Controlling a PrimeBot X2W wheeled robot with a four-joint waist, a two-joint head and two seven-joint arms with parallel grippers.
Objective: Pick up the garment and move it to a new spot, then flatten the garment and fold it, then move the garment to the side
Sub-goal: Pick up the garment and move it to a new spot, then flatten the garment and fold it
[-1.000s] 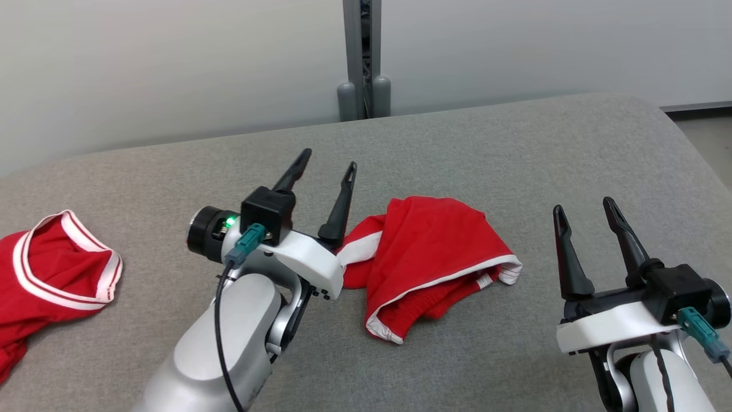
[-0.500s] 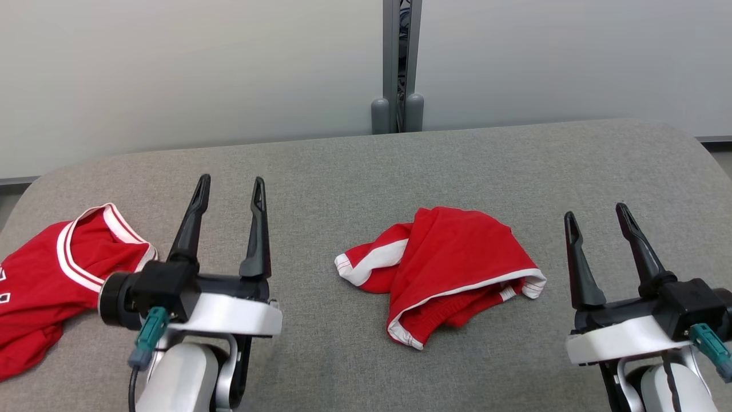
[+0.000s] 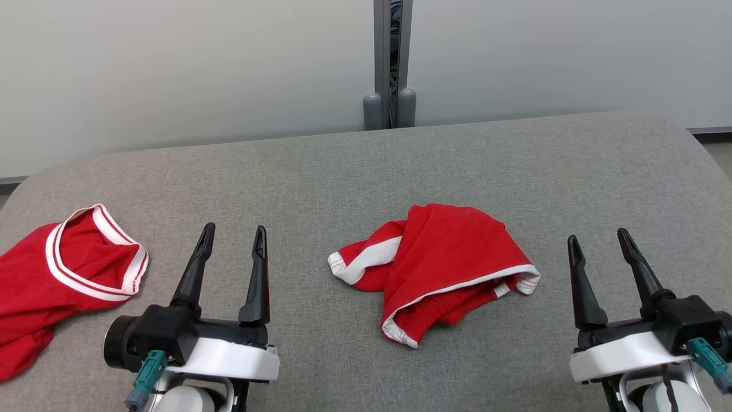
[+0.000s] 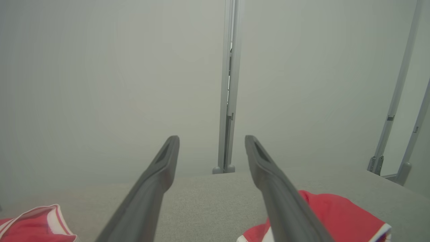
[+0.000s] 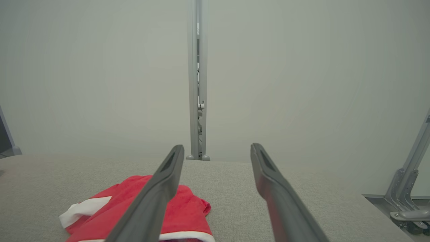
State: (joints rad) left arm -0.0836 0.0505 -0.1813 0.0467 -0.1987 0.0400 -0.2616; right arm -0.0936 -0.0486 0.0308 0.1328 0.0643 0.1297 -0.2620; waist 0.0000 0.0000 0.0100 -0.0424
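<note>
A crumpled red garment with white trim (image 3: 443,266) lies in a heap at the middle of the grey table (image 3: 366,166); its edge shows low right in the left wrist view (image 4: 339,211) and low left in the right wrist view (image 5: 134,205). My left gripper (image 3: 234,236) stands open at the lower left, apart from the heap, nothing between its fingers (image 4: 161,174). At the lower right my right gripper (image 3: 597,240) is open too, just right of the garment, empty.
A second red garment with white-striped trim (image 3: 63,269) lies at the table's left edge, also low left in the left wrist view (image 4: 33,225). A pale wall and a grey metal post (image 3: 389,57) stand behind the table. Metal legs (image 5: 406,188) stand off the right end.
My left arm has pulled back from beside the centre garment to the lower left and levelled out. The head camera has shifted. Neither garment has moved on the table.
</note>
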